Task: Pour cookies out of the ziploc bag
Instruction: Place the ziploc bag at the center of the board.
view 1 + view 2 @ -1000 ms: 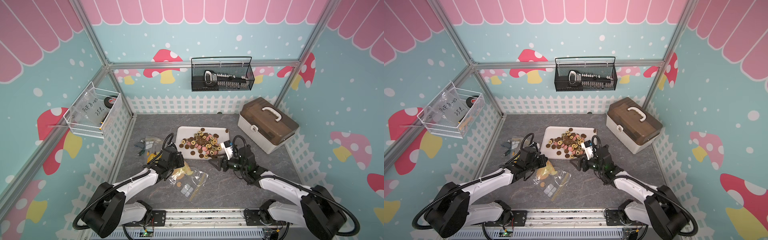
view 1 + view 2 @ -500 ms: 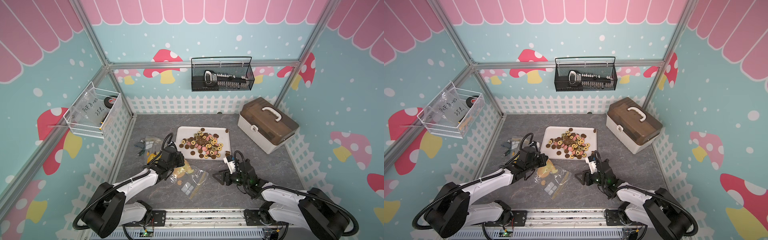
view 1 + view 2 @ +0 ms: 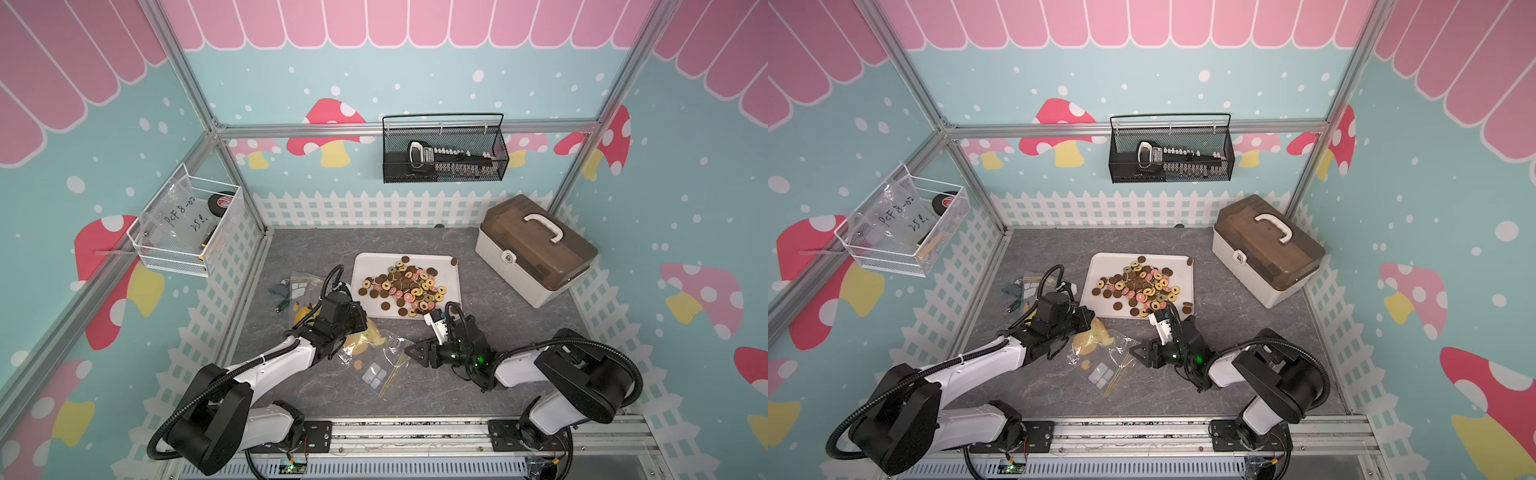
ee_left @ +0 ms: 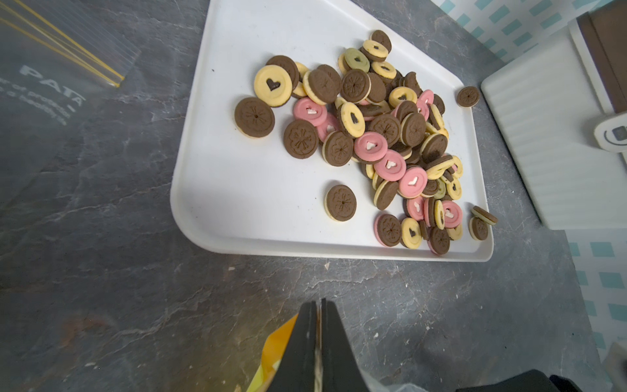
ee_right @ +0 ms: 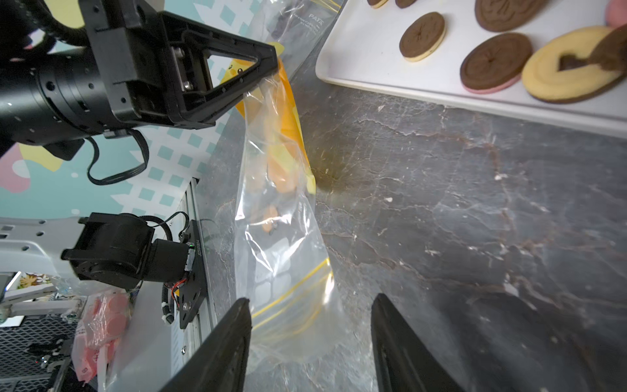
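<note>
Grey table (image 3: 519,316) carries the left arm (image 3: 274,361) and right arm (image 3: 515,370) stretched low, the white tray (image 3: 365,266) heaped with cookies (image 3: 405,286), and the clear bag (image 5: 281,203), its corner clamped in the left gripper (image 4: 319,305) while the right gripper (image 5: 311,300) gapes around its zip end.

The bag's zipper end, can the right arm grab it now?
Probably yes. The right gripper is open, with the zip end of the ziploc bag between its jaws and nothing blocking. The left gripper pinches the other end.
</note>
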Action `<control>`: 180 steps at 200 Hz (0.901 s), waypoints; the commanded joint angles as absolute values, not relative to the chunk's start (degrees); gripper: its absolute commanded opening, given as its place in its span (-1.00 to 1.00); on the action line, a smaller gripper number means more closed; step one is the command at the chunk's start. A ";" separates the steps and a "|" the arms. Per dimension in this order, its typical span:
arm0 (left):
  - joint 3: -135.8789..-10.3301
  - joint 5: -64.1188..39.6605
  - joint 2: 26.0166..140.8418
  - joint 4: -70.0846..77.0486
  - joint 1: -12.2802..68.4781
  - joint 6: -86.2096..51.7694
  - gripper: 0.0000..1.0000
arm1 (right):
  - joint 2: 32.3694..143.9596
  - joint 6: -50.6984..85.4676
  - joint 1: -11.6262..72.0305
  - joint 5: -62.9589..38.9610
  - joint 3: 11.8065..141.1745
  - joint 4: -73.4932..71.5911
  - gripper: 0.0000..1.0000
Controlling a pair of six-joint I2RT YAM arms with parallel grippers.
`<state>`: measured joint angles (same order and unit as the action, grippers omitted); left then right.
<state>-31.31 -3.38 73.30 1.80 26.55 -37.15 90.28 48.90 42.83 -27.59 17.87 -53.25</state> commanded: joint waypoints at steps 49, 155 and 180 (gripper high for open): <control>-30.85 -5.08 73.62 3.48 25.84 -37.62 -0.43 | 90.56 49.44 43.32 -26.55 19.80 -55.14 -0.81; -22.43 -4.36 57.92 9.14 25.91 -35.48 -0.19 | 82.96 29.02 41.89 -20.95 37.70 -2.06 -1.00; -19.76 -1.35 50.11 8.20 25.93 -34.25 -0.07 | 86.20 26.11 40.93 -22.51 41.00 1.90 -1.00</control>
<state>-22.02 -4.40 55.96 7.05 26.26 -35.99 83.42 31.70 41.89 -20.95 38.26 -7.29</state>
